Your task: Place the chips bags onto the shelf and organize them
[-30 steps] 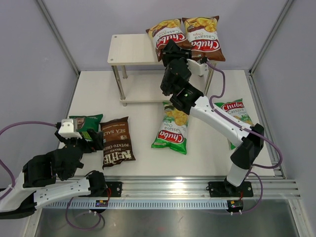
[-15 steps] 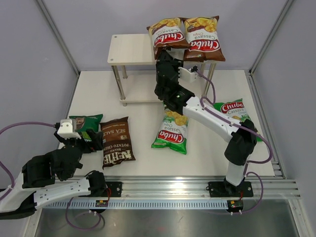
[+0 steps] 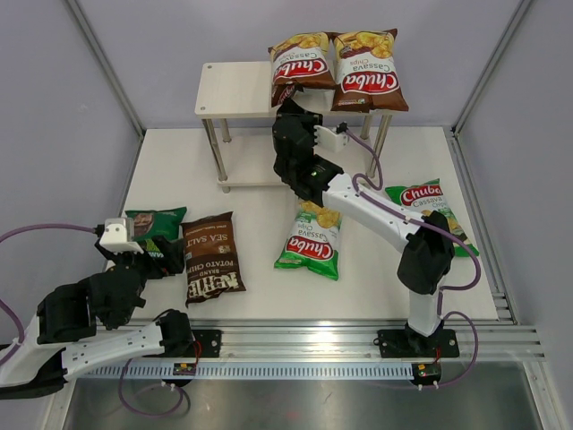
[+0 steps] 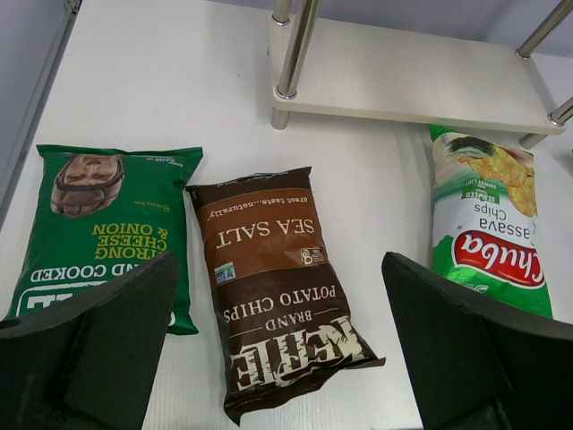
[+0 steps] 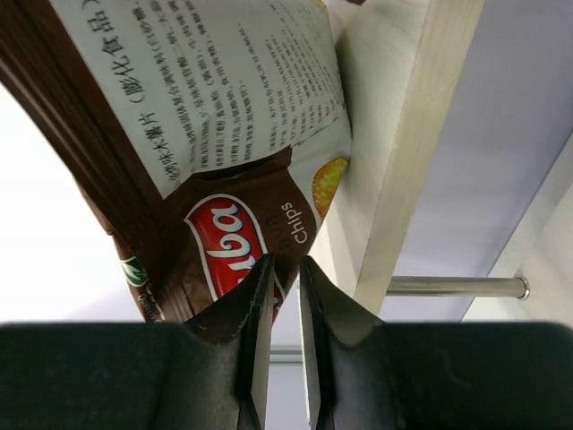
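From above, the shelf [image 3: 231,90] is standing at the far side of the table [image 3: 179,170]. Two bags are lying side by side on its top board, both hanging over the front edge: the left brown Chuba bag [image 3: 301,59] and the right brown Chuba bag [image 3: 365,57]. The right gripper [image 3: 286,100] is reaching up from under that edge to the left brown Chuba bag's lower end. On the table, the centre green Chuba bag [image 3: 313,235] is lying just in front of the shelf, and the right green Chuba bag [image 3: 431,211] is partly hidden behind the right arm. The Kettle bag [image 3: 213,257] and the REAL bag [image 3: 154,222] are lying next to each other on the left. The left gripper [image 3: 166,253] is hovering just beside them.

In the left wrist view, the left gripper [image 4: 279,260] is gaping wide and gripping nothing. The Kettle bag [image 4: 277,287] is lying flat between its fingers, the REAL bag [image 4: 107,228] to one side and the centre green Chuba bag [image 4: 488,219] to the other. That last bag's top end is touching the shelf's lower board [image 4: 412,76].

In the right wrist view, the right gripper [image 5: 286,264] is squeezing down to a thin slit — its tips are pinching the bottom edge of the left brown Chuba bag [image 5: 224,125], which is sitting against the edge of the shelf's top board [image 5: 403,134].
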You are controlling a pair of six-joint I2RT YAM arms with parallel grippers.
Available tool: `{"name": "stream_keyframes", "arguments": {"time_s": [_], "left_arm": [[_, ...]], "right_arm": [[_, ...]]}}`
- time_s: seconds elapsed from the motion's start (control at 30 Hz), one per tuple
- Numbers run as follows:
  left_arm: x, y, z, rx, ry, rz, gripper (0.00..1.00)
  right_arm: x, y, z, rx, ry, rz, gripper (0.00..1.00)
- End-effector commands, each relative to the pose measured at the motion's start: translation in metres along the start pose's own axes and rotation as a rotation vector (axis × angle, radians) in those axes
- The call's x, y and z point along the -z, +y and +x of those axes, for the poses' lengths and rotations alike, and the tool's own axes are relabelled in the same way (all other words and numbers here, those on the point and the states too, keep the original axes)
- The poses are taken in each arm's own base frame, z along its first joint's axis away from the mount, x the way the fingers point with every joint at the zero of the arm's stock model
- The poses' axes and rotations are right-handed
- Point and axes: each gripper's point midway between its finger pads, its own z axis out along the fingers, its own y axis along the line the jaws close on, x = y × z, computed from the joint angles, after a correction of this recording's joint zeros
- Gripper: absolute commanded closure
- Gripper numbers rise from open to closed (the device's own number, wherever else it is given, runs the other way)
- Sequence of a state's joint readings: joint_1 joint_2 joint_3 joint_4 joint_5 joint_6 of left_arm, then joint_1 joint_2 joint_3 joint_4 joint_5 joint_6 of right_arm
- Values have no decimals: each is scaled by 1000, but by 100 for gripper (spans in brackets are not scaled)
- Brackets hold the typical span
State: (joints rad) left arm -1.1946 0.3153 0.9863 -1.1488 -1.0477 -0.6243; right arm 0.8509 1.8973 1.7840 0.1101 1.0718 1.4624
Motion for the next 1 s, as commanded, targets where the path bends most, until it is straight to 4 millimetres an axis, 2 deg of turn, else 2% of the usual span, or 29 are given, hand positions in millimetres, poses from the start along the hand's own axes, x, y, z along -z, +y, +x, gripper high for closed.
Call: {"name": "stream_keyframes", "arguments": {"time_s": [0.0,0.1,0.17,0.3,0.5,0.57,0.6,0.7,0.83,0.87,0.9,0.97], "left_arm": [[-1,-3,-7,39,-27,3,1],[0,-2,-7,45,-29,3,1],[0,-2,-7,46,-30,2,1],[0,-1,-7,47,-30,0,1],[1,0,-8,56,-34,3,1],[1,0,-8,59,-35,5,1],[1,0,-8,61,-37,6,1],[1,-1,-8,59,-37,10,1],[0,-1,-8,51,-34,-1,1],[0,0,-9,59,-37,-8,1],[-1,0,-8,47,-31,-20,1],[-1,1,-11,61,-35,-38,1]], "right_arm": [[-2,39,-12,-80,-30,-49,75],[-9,42,-11,-82,-15,-52,75],[-16,36,-10,-82,-12,-37,75],[-23,38,-7,-71,-15,-31,75],[-37,32,1,-35,-16,-4,75],[-33,39,-1,-51,-7,-14,75],[-31,31,0,-39,-9,-8,75],[-24,37,-9,-74,-3,-30,73],[-8,49,-25,-57,32,-65,66],[1,65,-37,-75,45,-89,61],[6,53,-33,-42,86,-87,58],[20,66,-45,-15,124,-142,48]]}}
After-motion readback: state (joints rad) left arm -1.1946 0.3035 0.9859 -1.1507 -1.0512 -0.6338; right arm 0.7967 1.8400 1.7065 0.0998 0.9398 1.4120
